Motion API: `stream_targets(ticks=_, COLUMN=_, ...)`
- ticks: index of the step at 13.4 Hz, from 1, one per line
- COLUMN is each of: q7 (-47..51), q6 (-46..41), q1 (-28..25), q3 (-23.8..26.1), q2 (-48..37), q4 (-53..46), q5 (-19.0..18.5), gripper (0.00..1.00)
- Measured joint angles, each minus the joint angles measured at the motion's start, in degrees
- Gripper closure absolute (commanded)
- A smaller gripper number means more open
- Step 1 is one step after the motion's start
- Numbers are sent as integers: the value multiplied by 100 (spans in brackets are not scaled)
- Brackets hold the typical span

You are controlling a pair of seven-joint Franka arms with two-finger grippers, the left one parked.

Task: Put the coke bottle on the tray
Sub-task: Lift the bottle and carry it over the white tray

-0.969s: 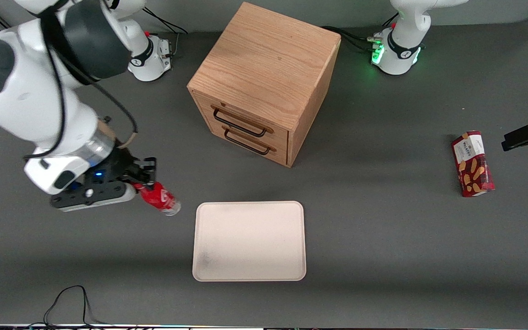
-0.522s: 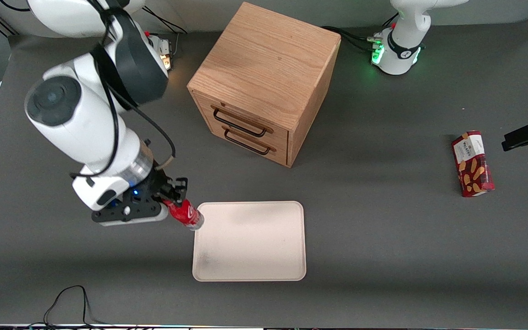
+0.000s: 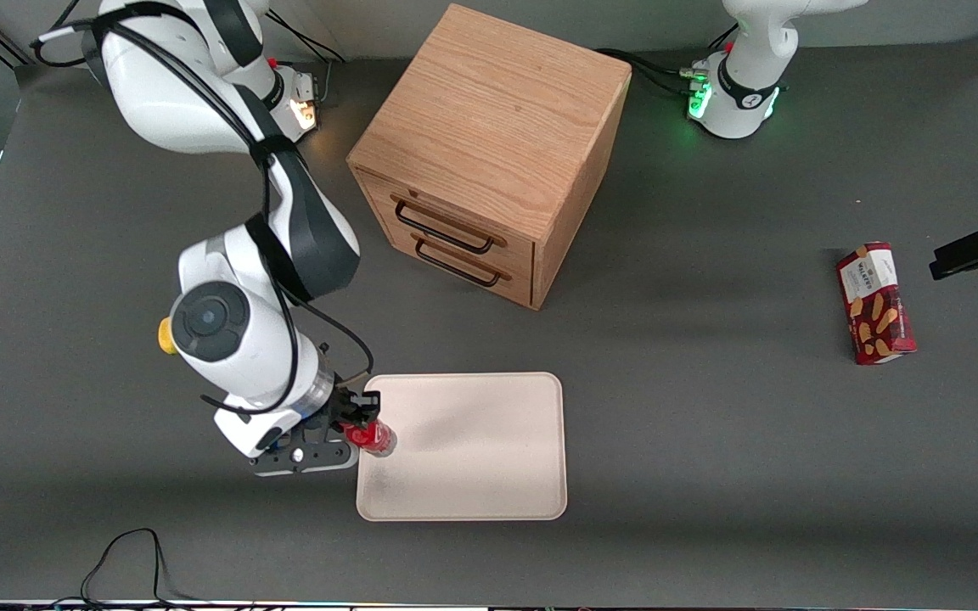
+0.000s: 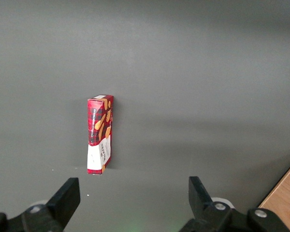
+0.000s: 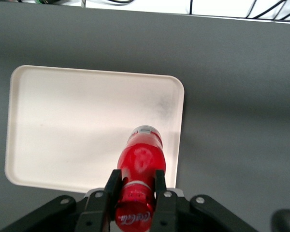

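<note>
My right gripper (image 3: 360,424) is shut on the neck of the coke bottle (image 3: 373,438), a small bottle with a red cap, red label and clear base. The bottle hangs base down well above the cream-white tray (image 3: 472,450), over the tray's edge nearest the working arm's end of the table. In the right wrist view the black fingers (image 5: 112,186) clamp the bottle (image 5: 141,162) just under its cap, and the tray (image 5: 67,121) spreads below it. The bottle's base looks clear of the tray surface.
A wooden two-drawer cabinet (image 3: 489,153) stands farther from the front camera than the tray. A red biscuit box (image 3: 875,303) lies toward the parked arm's end of the table, also in the left wrist view (image 4: 100,134). A black cable (image 3: 128,560) loops near the table's front edge.
My right gripper has carried the bottle sideways from the bare table toward the tray and nearer the front camera. The bottle now hangs over the tray's edge, more upright.
</note>
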State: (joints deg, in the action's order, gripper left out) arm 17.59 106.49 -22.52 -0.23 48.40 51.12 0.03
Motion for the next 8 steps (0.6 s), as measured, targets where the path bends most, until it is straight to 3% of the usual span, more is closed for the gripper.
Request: stream_targets(ticks=8, q7=-481, q6=731, q1=169, q3=0, q2=645, q4=-1, q5=0, gripper=100)
